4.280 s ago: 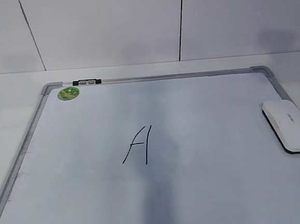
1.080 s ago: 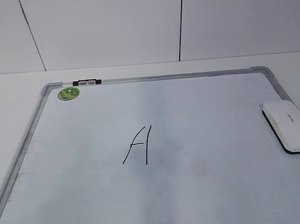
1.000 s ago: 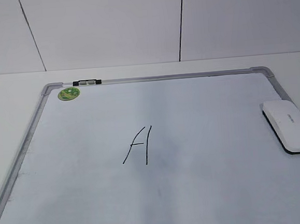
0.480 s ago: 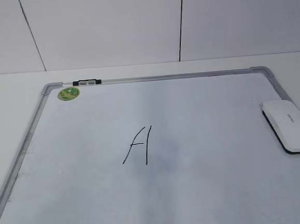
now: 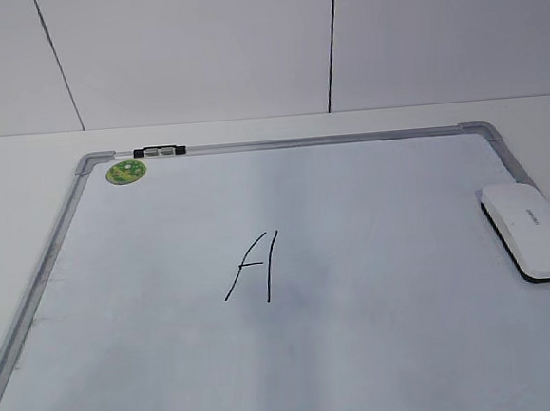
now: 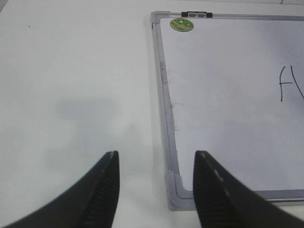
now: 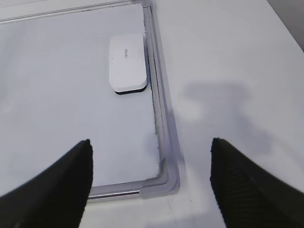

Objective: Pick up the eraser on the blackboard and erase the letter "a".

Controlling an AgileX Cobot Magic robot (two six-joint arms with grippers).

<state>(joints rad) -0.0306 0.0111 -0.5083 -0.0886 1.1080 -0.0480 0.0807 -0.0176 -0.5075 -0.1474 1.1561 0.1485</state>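
The blackboard lies flat on the table. The white eraser rests on its right edge, close to the frame; it also shows in the right wrist view. A tall slanted capital "A" is at the board's middle. No small cursive letter "a" shows in any view. My left gripper is open and empty above the board's near left corner. My right gripper is wide open and empty above the near right corner, well short of the eraser. Neither gripper shows in the exterior view.
A round green sticker sits at the board's far left corner, with a small black-and-white clip on the far frame beside it. White table lies on both sides of the board. A panelled wall stands behind.
A dark shadow band down the board's middle has faded. The eraser and the board have not moved.
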